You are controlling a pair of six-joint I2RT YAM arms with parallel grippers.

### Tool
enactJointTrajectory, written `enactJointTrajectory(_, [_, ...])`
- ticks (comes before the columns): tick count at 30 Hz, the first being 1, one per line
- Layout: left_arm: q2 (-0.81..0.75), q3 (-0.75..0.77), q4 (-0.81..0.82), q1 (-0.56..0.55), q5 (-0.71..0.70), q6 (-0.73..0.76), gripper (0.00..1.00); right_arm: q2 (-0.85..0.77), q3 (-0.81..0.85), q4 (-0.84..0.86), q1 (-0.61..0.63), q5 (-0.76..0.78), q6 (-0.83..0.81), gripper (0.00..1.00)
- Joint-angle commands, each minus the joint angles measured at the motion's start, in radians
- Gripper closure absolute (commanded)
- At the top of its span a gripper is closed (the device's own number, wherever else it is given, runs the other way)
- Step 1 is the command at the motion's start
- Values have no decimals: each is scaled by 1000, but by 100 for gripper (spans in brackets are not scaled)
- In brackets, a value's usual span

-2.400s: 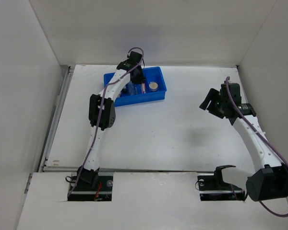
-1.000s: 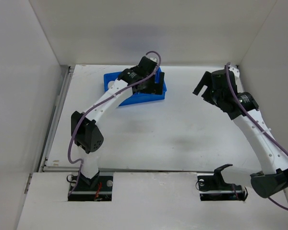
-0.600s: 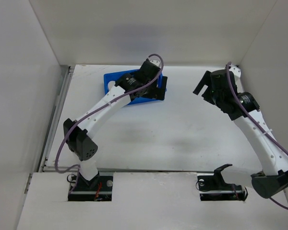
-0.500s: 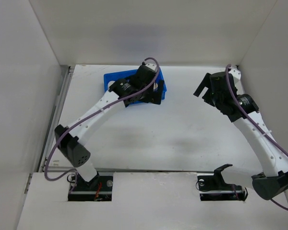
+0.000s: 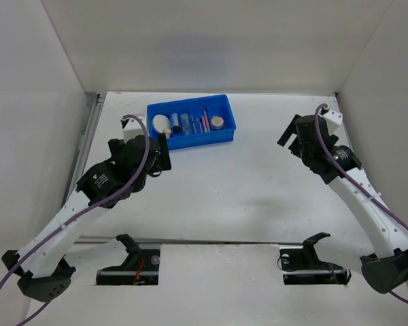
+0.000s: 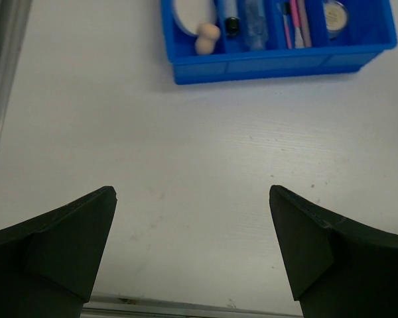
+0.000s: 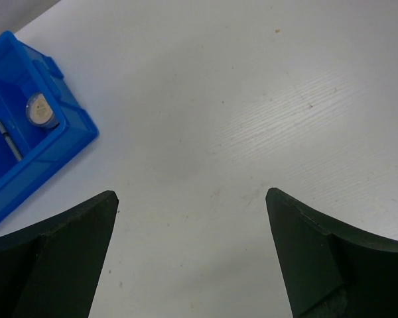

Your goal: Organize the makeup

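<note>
**Makeup is all in the tray, so this looks like retreat and park**

- The makeup [image 6: 255,23] sits inside the blue tray [image 6: 278,65], near the far edge of the table [image 5: 258,176], left of centre.
- Left end compartment: round beige puff [image 6: 189,13], with the peach sponge [image 6: 206,38] touching its near side.
- Next come the black-silver tube [image 6: 231,18] and clear bottle [image 6: 255,12], side by side. I can't tell whether a divider runs between them.
- Then the pink sticks [image 6: 294,23] lying lengthwise, and the compact [image 6: 333,13] alone in the right end compartment.
- I see nothing loose on the table in any view.
- Left gripper [image 6: 192,195]: jaws wide apart and empty, over bare table on the near side of the tray, well apart from it.
- Right gripper [image 7: 191,195]: jaws also spread with nothing between them, over the right side of the table. Only the tray's right end shows in its wrist view.

My read is that sorting is done or nearly done. What's left is a clean exit.

To do it well:
- Leave both jaws spread. There's no reason to close them near the tray.
- Pull each arm toward its own near corner, and gain height before sweeping sideways.
- Keep the left wrist off the tray's near wall. A nudge could skid the tray and roll the sponge or tube.
- Before calling it done, check the wrist views for a stick riding over a divider. From here they look flat.
</note>
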Motion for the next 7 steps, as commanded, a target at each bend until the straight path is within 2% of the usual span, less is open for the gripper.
enactJointTrajectory(1, [-32,-44,-58,11,-186,-89,0,-23,16,68,8,61,10,0])
enactJointTrajectory(7, [-14,-44,-67,11,-208,-98,0,-1,25,90,8,46,-1,0])
